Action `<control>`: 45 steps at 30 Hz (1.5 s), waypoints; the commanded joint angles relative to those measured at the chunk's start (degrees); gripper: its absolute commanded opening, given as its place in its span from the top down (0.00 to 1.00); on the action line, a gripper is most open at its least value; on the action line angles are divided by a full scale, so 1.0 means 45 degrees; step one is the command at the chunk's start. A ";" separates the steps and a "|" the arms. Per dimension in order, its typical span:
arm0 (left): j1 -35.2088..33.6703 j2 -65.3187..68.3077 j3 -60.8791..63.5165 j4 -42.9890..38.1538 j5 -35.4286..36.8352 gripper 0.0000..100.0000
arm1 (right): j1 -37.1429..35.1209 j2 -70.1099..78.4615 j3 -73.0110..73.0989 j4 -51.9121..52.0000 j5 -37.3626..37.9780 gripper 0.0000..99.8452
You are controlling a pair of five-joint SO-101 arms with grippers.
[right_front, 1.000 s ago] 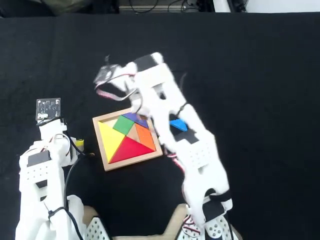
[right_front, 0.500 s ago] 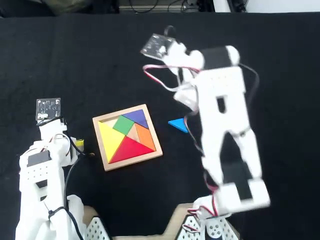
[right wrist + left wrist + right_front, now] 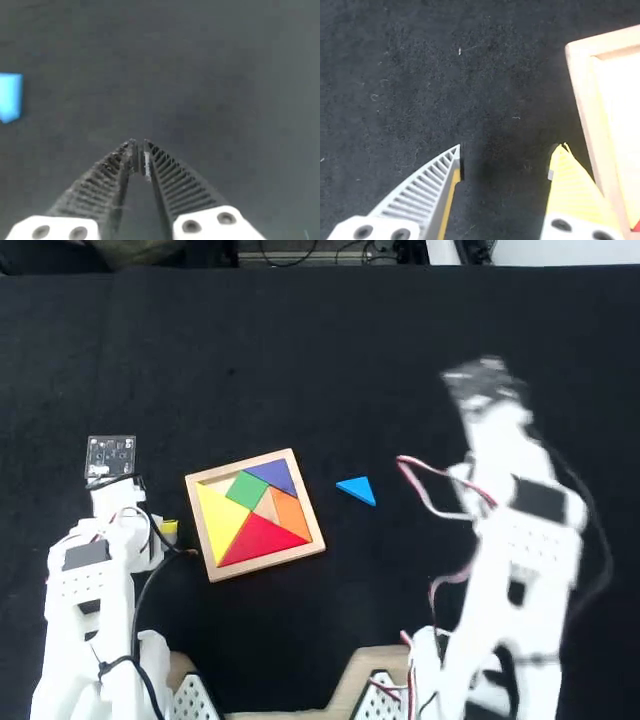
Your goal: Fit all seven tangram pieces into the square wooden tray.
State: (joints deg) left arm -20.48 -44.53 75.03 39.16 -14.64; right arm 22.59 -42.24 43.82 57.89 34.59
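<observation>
High view: right arm (image 3: 520, 530) swung off tray (image 3: 268, 563), now well to its right. Blue triangle (image 3: 357, 489) left on cloth (image 3: 330, 370) near tray, outside it, so job unfinished. Right gripper (image 3: 139, 145) clenched, empty, over bare cloth. Left gripper (image 3: 510, 150) spread, empty, just beside tray rim. Six pieces (image 3: 262, 538) seated, tan one (image 3: 265, 503) mid-tray; far-left corner empty, probably blue's slot. Nothing between triangle and tray.

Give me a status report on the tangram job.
Left jaws open beside square wooden tray. Right jaws shut, empty. Small blue triangle piece on black cloth, outside tray. Nothing blocking it.
</observation>
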 commanded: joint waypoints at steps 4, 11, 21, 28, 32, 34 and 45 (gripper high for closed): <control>0.0811 -0.0078 -0.0908 -0.0078 0.0117 0.72 | 0.1797 -0.3331 0.1455 -0.0508 0.0469 0.99; 0.3937 -0.0234 -0.5460 0.2266 -0.0625 0.71 | 0.1465 -0.3937 0.4659 -0.1485 -0.0195 0.99; 0.8821 0.4396 -1.0579 0.3575 0.2325 0.72 | 0.0821 -0.2901 0.5226 -0.1758 -0.1895 0.99; 1.0930 0.7306 -0.9719 -0.1309 0.4845 0.72 | 0.0586 -0.1573 0.5265 -0.1875 -0.2598 0.99; 1.1516 0.9084 -0.9875 -0.2911 0.5118 0.72 | 0.0684 -0.0694 0.5675 -0.3087 -0.2696 0.99; 1.1575 1.0081 -1.0520 -0.2989 0.5138 0.72 | 0.0664 -0.0205 0.6007 -0.3946 -0.2696 0.99; 1.1028 1.4418 -1.3665 -0.2969 0.4142 0.72 | 0.0606 0.1670 0.5460 -0.4474 -0.2657 0.99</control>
State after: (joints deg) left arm 30.59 18.59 19.47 26.42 7.60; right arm 25.67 -35.12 71.16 38.81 22.73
